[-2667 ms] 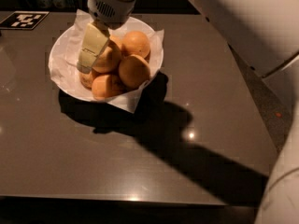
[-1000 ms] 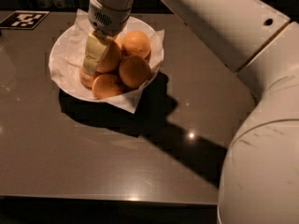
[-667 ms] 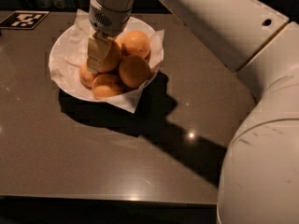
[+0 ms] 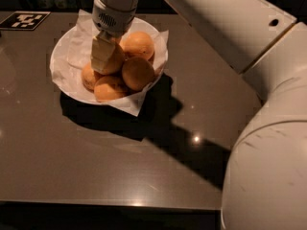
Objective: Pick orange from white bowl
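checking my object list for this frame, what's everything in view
white bowl: one, white, left of centre toward the back of the table
paper liner: one, crinkled white, inside the bowl, corners past the rim
orange: one, paler yellow-orange, middle of the pile in the bowl
other oranges: four visible, deeper orange, around it in the bowl
marker tag: one, black and white, far left corner of the table
table: one, dark glossy grey-brown, fills most of the view
arm: one, white, reaching in from the right
end effector: one, pale, down in the bowl against the paler orange's left side
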`<state>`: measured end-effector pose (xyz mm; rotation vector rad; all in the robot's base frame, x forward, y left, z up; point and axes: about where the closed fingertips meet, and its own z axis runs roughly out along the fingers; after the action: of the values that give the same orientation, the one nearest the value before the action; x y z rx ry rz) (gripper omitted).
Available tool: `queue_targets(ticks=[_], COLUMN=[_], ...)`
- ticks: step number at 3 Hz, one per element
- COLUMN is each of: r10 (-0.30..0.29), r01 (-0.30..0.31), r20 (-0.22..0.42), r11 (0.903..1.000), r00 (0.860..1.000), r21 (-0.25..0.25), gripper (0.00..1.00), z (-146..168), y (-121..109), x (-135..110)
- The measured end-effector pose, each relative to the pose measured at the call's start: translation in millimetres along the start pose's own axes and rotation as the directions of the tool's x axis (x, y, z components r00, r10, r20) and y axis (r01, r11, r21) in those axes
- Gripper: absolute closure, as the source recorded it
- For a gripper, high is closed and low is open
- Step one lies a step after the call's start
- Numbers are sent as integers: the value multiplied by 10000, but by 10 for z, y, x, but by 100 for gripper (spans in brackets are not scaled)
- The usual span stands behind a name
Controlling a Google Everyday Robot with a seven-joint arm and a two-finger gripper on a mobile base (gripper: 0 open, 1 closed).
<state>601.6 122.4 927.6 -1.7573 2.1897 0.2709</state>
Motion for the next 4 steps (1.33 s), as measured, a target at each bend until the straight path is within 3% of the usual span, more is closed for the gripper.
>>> queue_targets(ticks=[1,2,3,4], r10=[-79,-77,429,329], r01=[80,99,-305,-202], r20=[35,427,1392,1543], r11=[9998,9985,9954,9963], r00=[10000,9991,9893,9875], r21=[-189,-534,-904,-830], gripper=[99,100,100,100], z=[2,-225,-677,-646], y=[17,32,48,28], x=[-39,-170,-298,-377])
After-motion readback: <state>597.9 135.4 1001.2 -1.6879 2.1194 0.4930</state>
